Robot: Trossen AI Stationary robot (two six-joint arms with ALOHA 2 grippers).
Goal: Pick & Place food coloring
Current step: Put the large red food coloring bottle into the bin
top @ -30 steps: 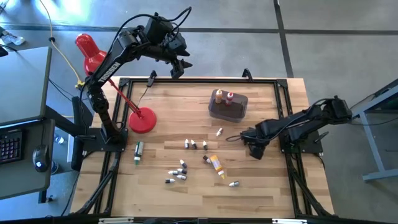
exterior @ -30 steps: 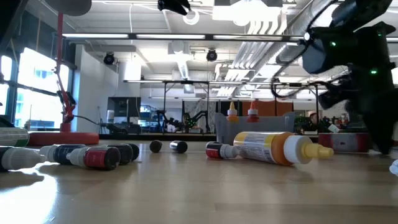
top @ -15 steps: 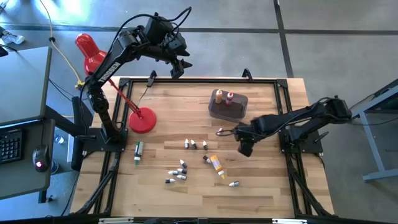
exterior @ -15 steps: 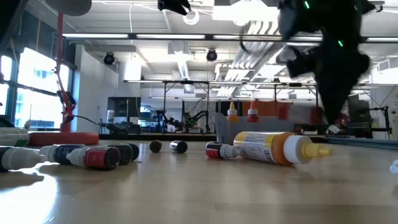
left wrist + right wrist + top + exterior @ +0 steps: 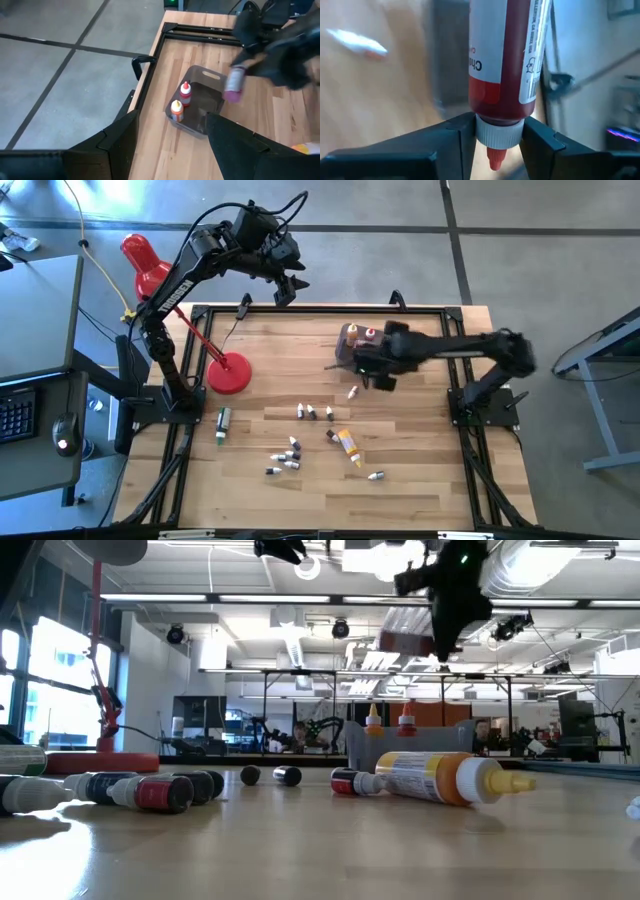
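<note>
My right gripper [image 5: 378, 372] hangs over the table next to the grey tub [image 5: 385, 358] and is shut on a red food coloring bottle [image 5: 502, 60]. The left wrist view shows that bottle [image 5: 234, 85] in the air beside the tub [image 5: 212, 107]. Inside the tub an orange-capped bottle [image 5: 176, 111] and a red-capped one [image 5: 185, 94] stand upright. A yellow bottle [image 5: 347, 443] and several small ones [image 5: 288, 455] lie on their sides on the wood. My left gripper [image 5: 288, 286] waits open, high over the far edge. My right gripper pinches the red bottle's white cap collar [image 5: 499, 134] between its two fingers, one on each side. The pointed tip faces back toward the wrist, and the body reaches out past the fingertips. The bottle [image 5: 405, 642] is lifted clear, well above the table.
A red desk lamp stands with its base [image 5: 228, 373] on the table's left part. A green bottle [image 5: 222, 422] lies near the left edge. More small bottles lie at mid-table [image 5: 312, 412], below the tub [image 5: 353, 392] and near the front [image 5: 376, 476]. A black frame [image 5: 320, 308] rims the table.
My right gripper has risen from the tabletop at the right and swung toward the far left, up to the grey tub, turning as it went. The red bottle has come up with it, lifted clear of the table.
</note>
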